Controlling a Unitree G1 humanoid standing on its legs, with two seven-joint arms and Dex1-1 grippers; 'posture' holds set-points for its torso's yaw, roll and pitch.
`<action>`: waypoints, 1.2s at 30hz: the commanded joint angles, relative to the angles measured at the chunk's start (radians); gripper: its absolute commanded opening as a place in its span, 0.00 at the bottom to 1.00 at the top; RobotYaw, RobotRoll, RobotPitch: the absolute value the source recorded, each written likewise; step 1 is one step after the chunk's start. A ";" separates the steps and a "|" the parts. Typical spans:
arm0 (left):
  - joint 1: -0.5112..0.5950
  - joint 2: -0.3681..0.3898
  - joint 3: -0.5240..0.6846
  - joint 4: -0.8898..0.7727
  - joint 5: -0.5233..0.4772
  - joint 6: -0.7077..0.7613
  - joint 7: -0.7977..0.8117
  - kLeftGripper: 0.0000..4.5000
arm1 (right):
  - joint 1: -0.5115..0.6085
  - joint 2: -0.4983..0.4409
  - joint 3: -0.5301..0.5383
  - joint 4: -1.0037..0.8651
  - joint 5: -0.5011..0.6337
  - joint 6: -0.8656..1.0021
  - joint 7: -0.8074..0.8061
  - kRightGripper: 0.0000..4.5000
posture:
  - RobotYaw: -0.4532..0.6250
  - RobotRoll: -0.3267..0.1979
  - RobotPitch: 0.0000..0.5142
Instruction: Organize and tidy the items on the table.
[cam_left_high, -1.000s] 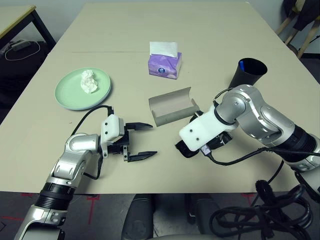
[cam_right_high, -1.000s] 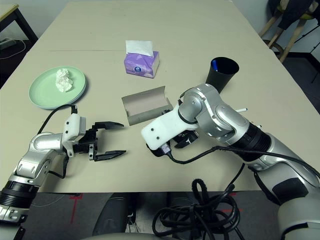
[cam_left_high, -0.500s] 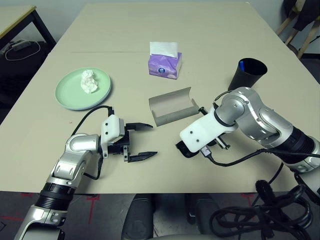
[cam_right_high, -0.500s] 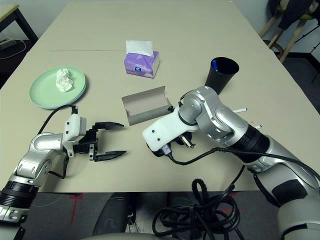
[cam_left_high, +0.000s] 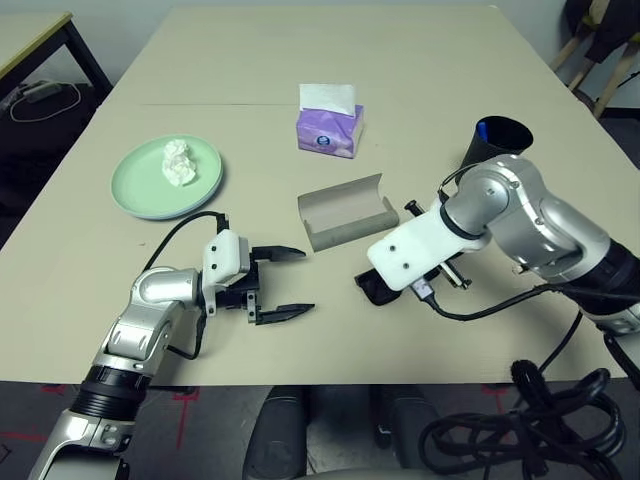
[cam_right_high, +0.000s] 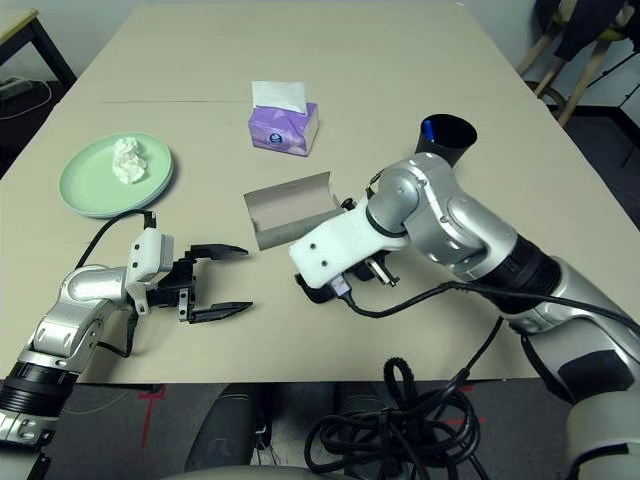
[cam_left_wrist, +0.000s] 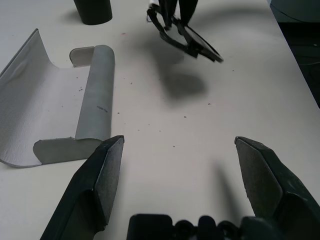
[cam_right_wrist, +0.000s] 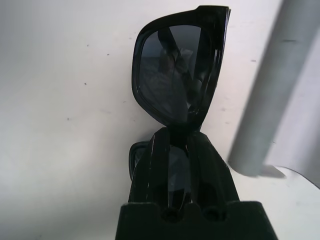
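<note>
Right gripper (cam_right_wrist: 181, 150) is pinching the black sunglasses (cam_left_wrist: 187, 37) clear of the table (cam_left_high: 250, 60) just beside the open grey glasses case (cam_left_high: 345, 213); carry them level over its trough before lowering, while left gripper (cam_left_high: 290, 282) is idling wide open.

The light is bright and even, coming from above. The bench (cam_left_high: 420, 90) shows no glare. The black sunglasses (cam_left_wrist: 187, 37) throw a soft blurred shadow. In the right wrist view the near fingers (cam_right_wrist: 160, 165) are dark and out of focus.
</note>
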 joint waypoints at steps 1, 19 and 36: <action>-0.009 0.008 -0.013 -0.001 0.008 0.000 -0.013 1.00 | -0.051 0.012 -0.022 0.025 0.042 0.005 0.006 0.09 | 0.54 0.62 0.22; 0.030 0.022 -0.002 -0.079 0.025 0.074 0.072 1.00 | -0.220 0.269 0.011 0.518 -0.155 -0.237 -0.223 0.06 | 0.58 0.62 0.24; 0.059 0.027 0.005 -0.126 0.023 0.096 0.094 1.00 | -0.291 0.415 0.008 0.763 -0.214 -0.293 -0.271 0.06 | 0.60 0.62 0.26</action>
